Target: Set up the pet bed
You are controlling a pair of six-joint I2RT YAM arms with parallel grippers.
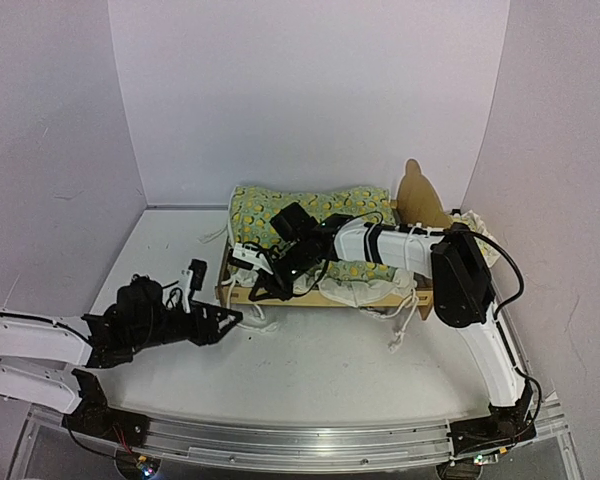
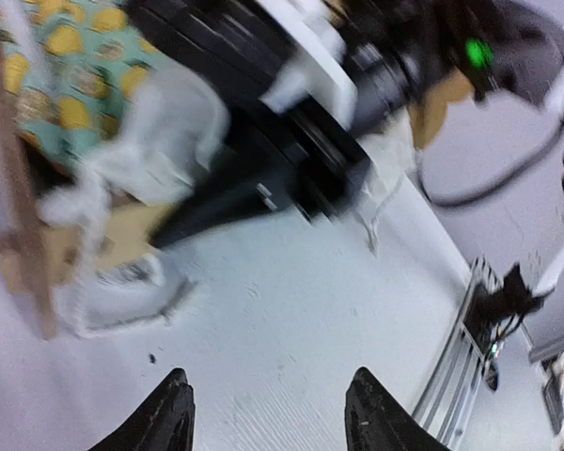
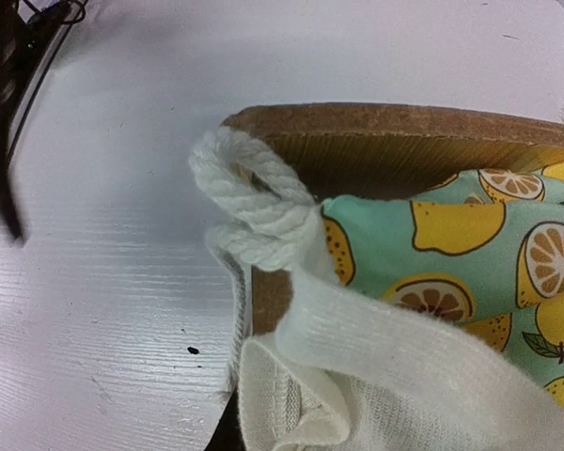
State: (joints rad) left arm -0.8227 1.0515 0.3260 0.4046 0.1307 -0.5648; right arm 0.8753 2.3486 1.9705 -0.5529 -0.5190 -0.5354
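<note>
Hovering low over the near left of the white worktop (image 1: pixel 320 370), the left fingers (image 1: pixel 232 317) stand partly apart with nothing between them, their dark tips pointing at the left end of the bed. Just beyond them, across the middle of the worktop, sits the small light plywood pet bed (image 1: pixel 290 298), its long side facing the arms. The right arm reaches over it from the right, and the right fingers (image 1: pixel 263 283) are down at the bed's left end, at the blanket's edge. Their wrist camera sees mostly lemon-print cloth, white ruffled hem, a loop of white twisted cord (image 3: pixel 254 202), the plywood rim and the white worktop, so I cannot tell how wide they stand or whether they hold cloth. A green-yellow lemon-print ruffled blanket (image 1: pixel 310 207) lies bunched along the bed, its white trim spilling over the front rail. Farthest back, at the right end, the tall curved plywood headboard (image 1: pixel 413 188) stands upright, with what may be a small pale pillow (image 1: pixel 477 222) just beside it.
</note>
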